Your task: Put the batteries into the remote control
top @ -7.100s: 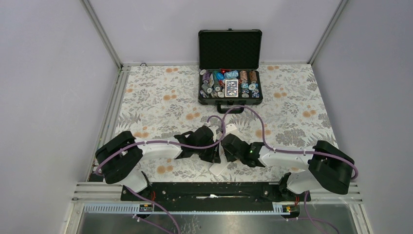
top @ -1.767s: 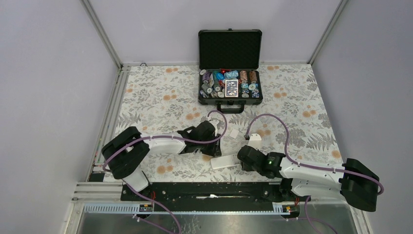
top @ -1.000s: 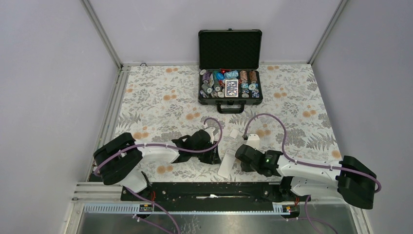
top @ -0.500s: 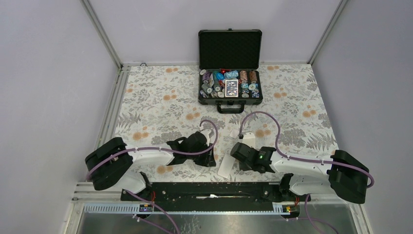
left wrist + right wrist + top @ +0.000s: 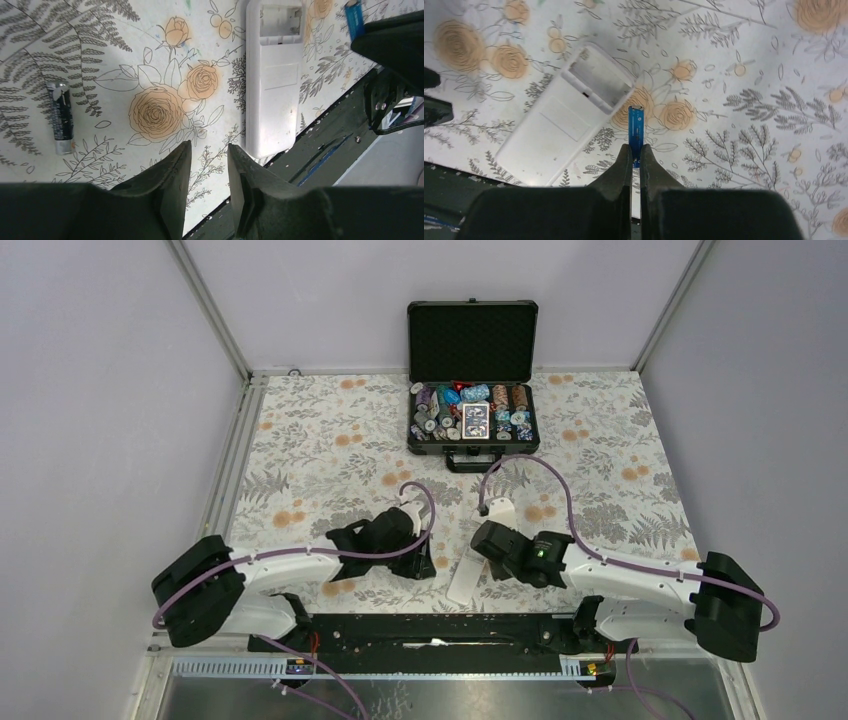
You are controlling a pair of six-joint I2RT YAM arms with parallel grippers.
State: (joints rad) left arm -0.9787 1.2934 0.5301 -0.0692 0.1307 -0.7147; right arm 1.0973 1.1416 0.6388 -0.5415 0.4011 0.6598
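The white remote control [image 5: 465, 578] lies back up near the table's front edge, its battery bay [image 5: 599, 80] open and holding nothing. My right gripper [image 5: 635, 148] is shut on a blue battery [image 5: 636, 126], which sticks out past the fingertips just right of the open bay; the same battery [image 5: 354, 18] shows at the left wrist view's top right. A dark battery [image 5: 61, 118] lies on the cloth left of the remote [image 5: 274, 85]. My left gripper [image 5: 209, 148] hovers open over the cloth beside the remote's near end, with nothing between its fingers.
An open black chip case [image 5: 472, 390] full of chips and cards stands at the back of the floral cloth [image 5: 330, 445]. The black base rail [image 5: 430, 628] runs along the front edge just below the remote. Grey walls enclose the table.
My right gripper has shut on the blue battery and shifted right over the remote's far end. The left arm has drawn back to the left. The remote has turned and shifted a little to the right.
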